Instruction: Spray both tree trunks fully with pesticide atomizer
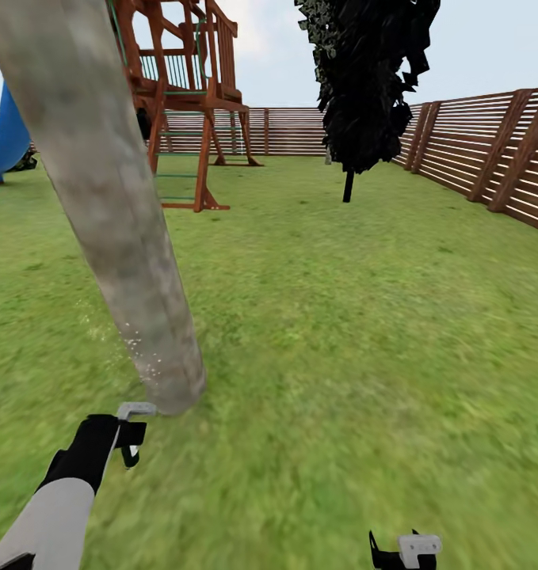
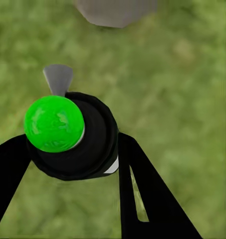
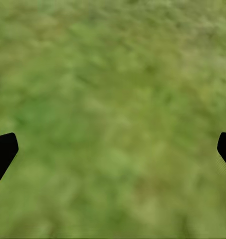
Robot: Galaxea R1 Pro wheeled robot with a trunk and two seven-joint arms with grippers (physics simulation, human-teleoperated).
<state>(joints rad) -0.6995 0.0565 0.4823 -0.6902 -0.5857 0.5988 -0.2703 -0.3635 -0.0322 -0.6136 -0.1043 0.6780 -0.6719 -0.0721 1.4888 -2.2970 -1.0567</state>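
My left gripper (image 1: 128, 437) is shut on the pesticide atomizer (image 2: 90, 142), a black bottle with a bright green cap (image 2: 54, 123). Its grey nozzle (image 1: 135, 409) points at the foot of the near tree trunk (image 1: 126, 237), a thick mottled grey-beige column that leans up to the left. White pesticide specks (image 1: 134, 345) dot the trunk's lower left side. The trunk's base (image 2: 115, 11) also shows in the left wrist view. A second tree (image 1: 368, 87) with dark jagged foliage stands far back on the right. My right gripper (image 1: 407, 550) hangs open over the grass floor (image 3: 113, 119).
A wooden play tower (image 1: 193, 95) and a blue slide (image 1: 3, 134) stand at the back left. A brown slat fence (image 1: 490, 150) runs along the right and the back. Open lawn (image 1: 364, 317) lies between the two trees.
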